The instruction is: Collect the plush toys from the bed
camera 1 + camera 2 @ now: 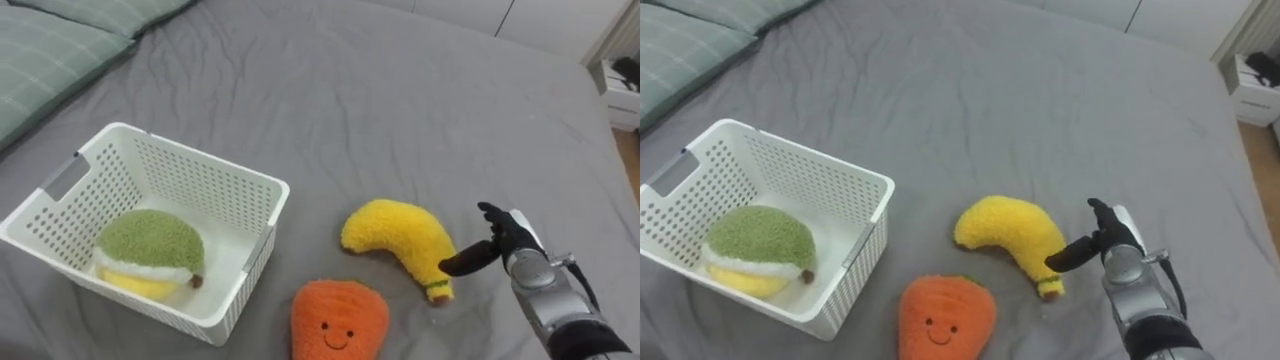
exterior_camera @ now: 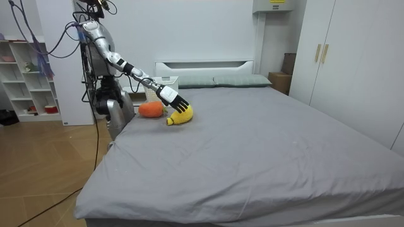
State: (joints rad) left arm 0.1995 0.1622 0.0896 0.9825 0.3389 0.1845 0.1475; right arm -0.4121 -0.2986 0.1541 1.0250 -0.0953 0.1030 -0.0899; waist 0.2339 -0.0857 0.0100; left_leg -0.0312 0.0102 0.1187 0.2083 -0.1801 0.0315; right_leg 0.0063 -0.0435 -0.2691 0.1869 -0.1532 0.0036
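- My right hand (image 1: 512,243) reaches in over the bed from my right side, released: the fingers are spread and only loosely bent, the thumb stuck out sideways, and it holds nothing.
- The thumb points at the stem end of the yellow plush banana (image 1: 400,240), which lies just to the left of the hand on the grey bed cover (image 1: 380,100). The thumb tip is just beside that end; I cannot tell whether it touches.
- The banana curves away from the hand, its thick end farther left and a little farther from me.
- Left of the hand and nearer to me, past the banana's stem end, lies an orange plush toy (image 1: 338,318) with a smiling face, close to the banana but apart from it.
- Farther left, beyond both toys, stands a white perforated basket (image 1: 215,185), so the banana lies between my hand and the basket.
- Inside the basket rests a green and yellow plush toy (image 1: 150,250), against its near wall.
- Well to the left and far side, a green checked pillow (image 1: 50,50) lies at the head of the bed.
- In the room view I stand at the bedside near the head end, right arm stretched out over the cover to the banana.
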